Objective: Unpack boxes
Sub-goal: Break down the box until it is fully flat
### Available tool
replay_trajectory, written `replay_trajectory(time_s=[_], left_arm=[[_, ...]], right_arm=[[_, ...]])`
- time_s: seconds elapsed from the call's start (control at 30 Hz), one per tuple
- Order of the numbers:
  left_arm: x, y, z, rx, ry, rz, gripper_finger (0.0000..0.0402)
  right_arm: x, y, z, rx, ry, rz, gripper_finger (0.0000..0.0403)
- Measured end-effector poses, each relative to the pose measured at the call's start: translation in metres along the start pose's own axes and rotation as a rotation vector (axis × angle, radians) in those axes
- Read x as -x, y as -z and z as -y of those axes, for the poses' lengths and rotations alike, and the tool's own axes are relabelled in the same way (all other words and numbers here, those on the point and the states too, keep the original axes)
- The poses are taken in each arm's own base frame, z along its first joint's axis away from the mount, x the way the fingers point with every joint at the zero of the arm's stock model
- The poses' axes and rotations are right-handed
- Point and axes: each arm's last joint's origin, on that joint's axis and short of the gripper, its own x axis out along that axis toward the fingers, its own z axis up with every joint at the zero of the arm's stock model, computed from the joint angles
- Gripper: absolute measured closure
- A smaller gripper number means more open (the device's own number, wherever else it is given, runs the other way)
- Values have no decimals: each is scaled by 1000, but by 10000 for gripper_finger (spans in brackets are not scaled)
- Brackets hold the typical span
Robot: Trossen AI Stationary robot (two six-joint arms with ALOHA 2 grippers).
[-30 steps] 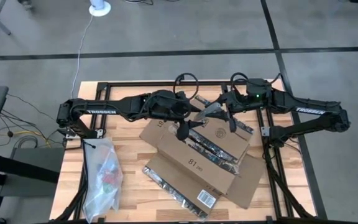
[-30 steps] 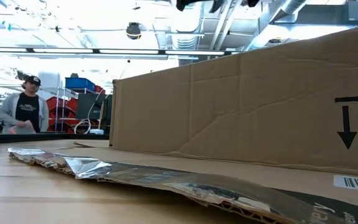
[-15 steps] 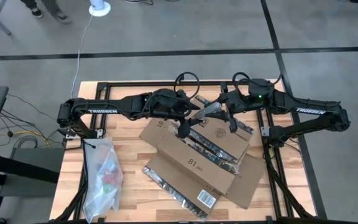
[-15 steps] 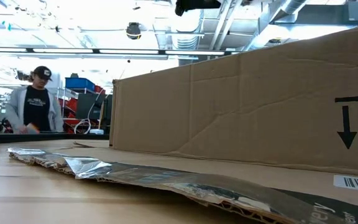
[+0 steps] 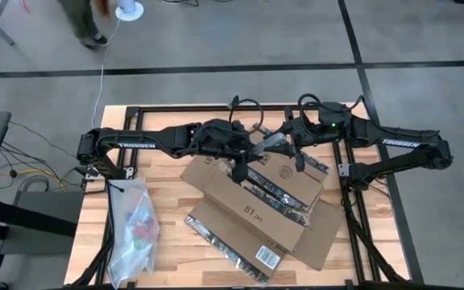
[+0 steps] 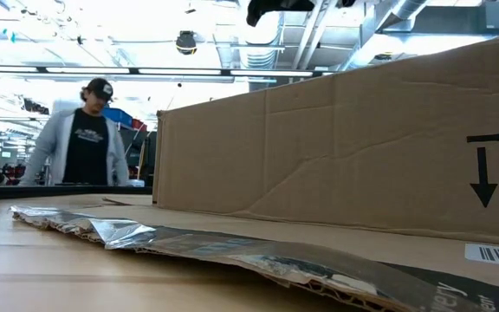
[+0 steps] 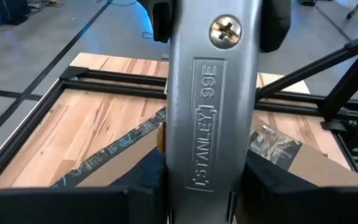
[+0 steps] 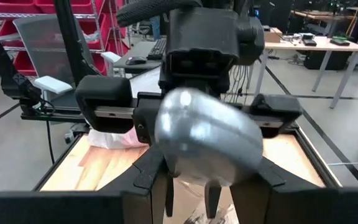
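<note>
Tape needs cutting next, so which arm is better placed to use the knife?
Probably left: only the left claw grips the Stanley utility knife, and left hangs nearer the tape strip on the cardboard box.

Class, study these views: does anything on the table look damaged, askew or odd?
Yes. The cardboard box lies skewed across the table, flaps splayed, its dark tape strip torn and crumpled. Both the left claw and the right claw meet at one silver utility knife.

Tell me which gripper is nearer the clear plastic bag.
Left. The left gripper is over the box's far edge, nearer the bag; the right gripper is beyond it.
</note>
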Motion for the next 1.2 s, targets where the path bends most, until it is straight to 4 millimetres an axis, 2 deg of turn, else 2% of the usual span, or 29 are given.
replay_trajectory(time_s=[0.13, 0.4, 0.7, 1.07, 1.2], left_arm=[[2, 1, 0, 4, -5, -43, 301], [13, 0, -5, -40, -30, -181, 301], [23, 5, -16, -65, -55, -323, 301], [28, 14, -14, -85, -45, -434, 301], [28, 14, -13, -108, -39, -433, 302]], right_arm=[[0, 2, 2, -40, 4, -9, 282], [1, 0, 2, -58, 2, 3, 206], [-1, 3, 2, -63, 0, -23, 196], [-43, 31, 12, -71, -5, -170, 196], [-50, 37, 14, -74, -2, -197, 195]])
